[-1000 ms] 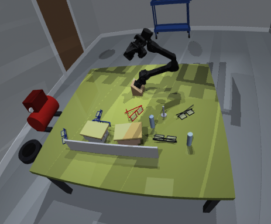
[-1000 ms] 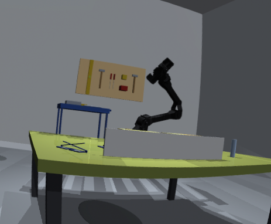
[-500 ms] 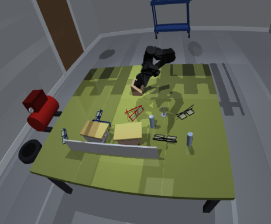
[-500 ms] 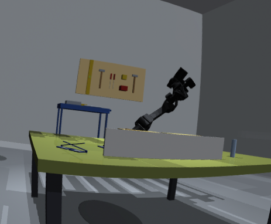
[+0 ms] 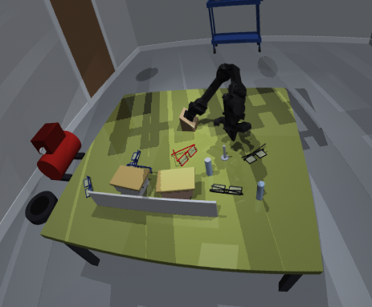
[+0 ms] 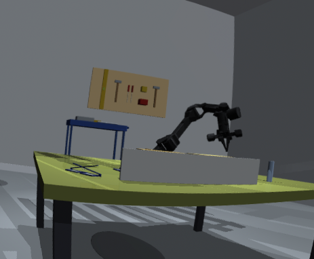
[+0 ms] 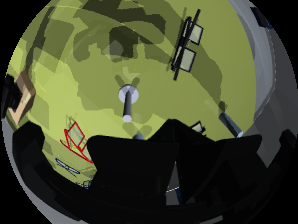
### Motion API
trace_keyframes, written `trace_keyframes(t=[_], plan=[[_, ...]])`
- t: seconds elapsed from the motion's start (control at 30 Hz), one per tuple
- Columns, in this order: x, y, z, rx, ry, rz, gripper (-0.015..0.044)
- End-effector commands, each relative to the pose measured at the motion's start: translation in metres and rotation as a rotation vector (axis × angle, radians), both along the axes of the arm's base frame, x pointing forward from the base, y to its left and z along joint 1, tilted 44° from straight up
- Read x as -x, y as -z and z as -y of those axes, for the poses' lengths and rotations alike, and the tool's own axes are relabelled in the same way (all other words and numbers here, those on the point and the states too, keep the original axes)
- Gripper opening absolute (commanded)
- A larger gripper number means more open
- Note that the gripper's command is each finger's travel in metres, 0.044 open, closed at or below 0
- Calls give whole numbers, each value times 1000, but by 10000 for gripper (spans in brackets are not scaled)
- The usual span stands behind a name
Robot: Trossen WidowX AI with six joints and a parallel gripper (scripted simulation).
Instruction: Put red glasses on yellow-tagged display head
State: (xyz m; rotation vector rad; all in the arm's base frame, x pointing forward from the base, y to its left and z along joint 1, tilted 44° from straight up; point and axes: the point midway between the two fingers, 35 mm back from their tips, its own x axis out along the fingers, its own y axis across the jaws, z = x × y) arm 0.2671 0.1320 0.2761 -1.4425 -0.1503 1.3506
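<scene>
The red glasses [image 5: 192,150] [image 7: 76,134] lie on the table with their temples spread. My gripper [image 5: 233,138] [image 6: 226,150] [image 7: 171,123] is shut and empty. It points down above the table, to the right of the glasses in the top view and well apart from them. A brownish block [image 5: 177,194] and a grey block [image 5: 129,190] stand side by side under tilted wooden-coloured tops, nearer the camera in the top view. Face features and a yellow tag cannot be made out, so I cannot tell which is the tagged display head.
A long white wall [image 5: 154,203] [image 6: 188,167] stands in front of the blocks. Bluish cylinders [image 5: 208,166] [image 5: 260,190] and a thin post [image 5: 224,152] [image 7: 128,104] stand upright. Black glasses [image 5: 251,159] [image 7: 187,59] and blue glasses [image 5: 135,156] lie about. A wooden block [image 5: 188,125] stands by my arm's base.
</scene>
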Motion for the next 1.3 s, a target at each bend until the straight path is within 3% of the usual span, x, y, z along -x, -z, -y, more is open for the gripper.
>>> trace_keyframes(t=[0.0, 0.13, 1.27], plan=[[33, 5, -39, 60, -186, -56, 0], [59, 8, -61, 103, -312, -92, 0], [55, 40, -92, 103, -312, -92, 0]])
